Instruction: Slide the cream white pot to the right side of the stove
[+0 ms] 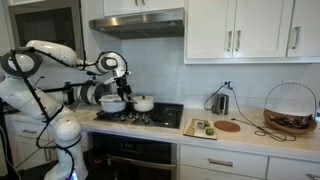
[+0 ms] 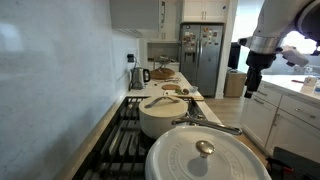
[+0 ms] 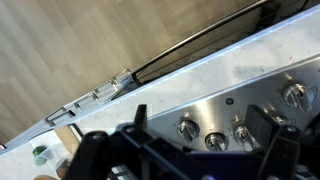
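Note:
A cream white pot (image 1: pixel 143 102) with a lid on it stands on the black stove (image 1: pixel 165 118), right of a larger white lidded pot (image 1: pixel 112 101). In the exterior view along the counter, the larger pot (image 2: pixel 205 160) fills the foreground and the cream pot (image 2: pixel 163 118) sits behind it. My gripper (image 1: pixel 122 80) hangs above the stove's front edge, clear of both pots; it also shows at the upper right of an exterior view (image 2: pixel 254 82). In the wrist view my gripper (image 3: pixel 205 125) is open and empty, looking down on the stove's knobs (image 3: pixel 214 140).
A kettle (image 1: pixel 220 100), a cutting board with green items (image 1: pixel 200 127), a round wooden board (image 1: pixel 228 126) and a wire basket (image 1: pixel 290 110) stand on the counter right of the stove. A fridge (image 2: pixel 205 55) stands at the far end. The stove's front lies below the gripper.

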You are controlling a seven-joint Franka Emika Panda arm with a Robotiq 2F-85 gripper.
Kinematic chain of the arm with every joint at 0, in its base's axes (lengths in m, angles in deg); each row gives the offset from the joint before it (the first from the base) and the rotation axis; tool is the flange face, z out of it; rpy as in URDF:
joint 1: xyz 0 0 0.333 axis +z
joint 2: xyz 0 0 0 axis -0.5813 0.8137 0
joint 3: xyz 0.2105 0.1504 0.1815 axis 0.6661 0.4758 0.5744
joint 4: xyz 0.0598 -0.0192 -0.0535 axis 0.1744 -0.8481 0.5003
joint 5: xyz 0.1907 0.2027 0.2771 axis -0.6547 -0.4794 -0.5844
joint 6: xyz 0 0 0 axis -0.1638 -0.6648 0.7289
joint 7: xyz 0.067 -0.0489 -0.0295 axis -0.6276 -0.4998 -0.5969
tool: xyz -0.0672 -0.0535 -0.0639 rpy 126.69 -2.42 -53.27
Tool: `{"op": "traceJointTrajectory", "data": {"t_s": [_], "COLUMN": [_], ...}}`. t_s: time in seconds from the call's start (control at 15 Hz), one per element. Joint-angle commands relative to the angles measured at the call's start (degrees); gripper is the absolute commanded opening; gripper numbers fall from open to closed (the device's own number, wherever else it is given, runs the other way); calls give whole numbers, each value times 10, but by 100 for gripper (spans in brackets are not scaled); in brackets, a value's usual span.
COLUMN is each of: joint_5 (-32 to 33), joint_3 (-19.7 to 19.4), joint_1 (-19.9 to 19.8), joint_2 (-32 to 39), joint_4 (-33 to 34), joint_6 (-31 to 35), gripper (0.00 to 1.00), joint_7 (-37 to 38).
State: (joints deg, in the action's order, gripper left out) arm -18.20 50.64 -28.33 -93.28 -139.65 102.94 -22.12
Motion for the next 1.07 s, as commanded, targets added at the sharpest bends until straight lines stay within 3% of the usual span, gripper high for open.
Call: {"op": "traceJointTrajectory", "data": {"t_s": [0.0, 0.47, 1.0], "joint_5": [1, -11, -78], "joint_3": [25, 73, 71], "joint_1": [-15, -7, 21], "joint_2": [66, 155, 219], "joint_4": [70, 155, 203], "joint_6": [-13, -3, 54], "gripper": [100, 100, 100], "joint_7": [83, 246, 263]}}
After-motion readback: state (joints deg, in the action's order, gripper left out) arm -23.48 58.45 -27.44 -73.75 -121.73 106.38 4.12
